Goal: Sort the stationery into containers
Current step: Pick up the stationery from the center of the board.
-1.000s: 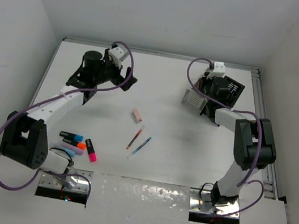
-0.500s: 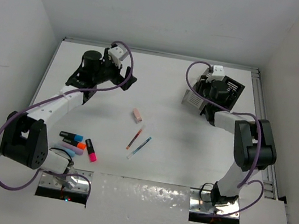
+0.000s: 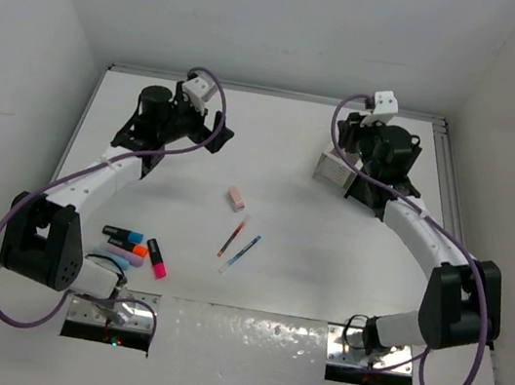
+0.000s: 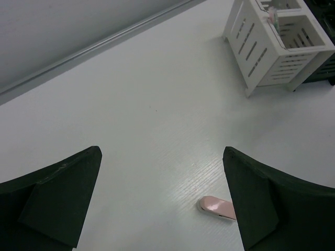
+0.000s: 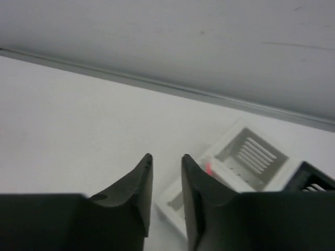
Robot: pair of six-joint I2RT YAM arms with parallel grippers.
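In the top view a pink eraser (image 3: 236, 198), a red pen (image 3: 232, 238) and a blue pen (image 3: 241, 252) lie mid-table, with several highlighters (image 3: 134, 248) at the near left. My left gripper (image 3: 216, 132) is wide open and empty. In its wrist view the gripper (image 4: 162, 151) frames bare table, with the eraser (image 4: 215, 205) beside the right finger. My right gripper (image 5: 166, 157) hovers over the white container (image 5: 246, 157), jaws apart with nothing between them. Something red (image 5: 208, 168) shows inside that container. The black container (image 5: 314, 183) stands to the right of it.
The white container (image 3: 332, 170) sits at the back right; the right arm (image 3: 419, 230) covers most of the black one. Walls close the table at the back and on both sides. A raised rail (image 3: 454, 201) runs along the right edge.
The right gripper's jaws have opened over the white container, and that arm's elbow has swung out to the right. The left arm has barely moved.
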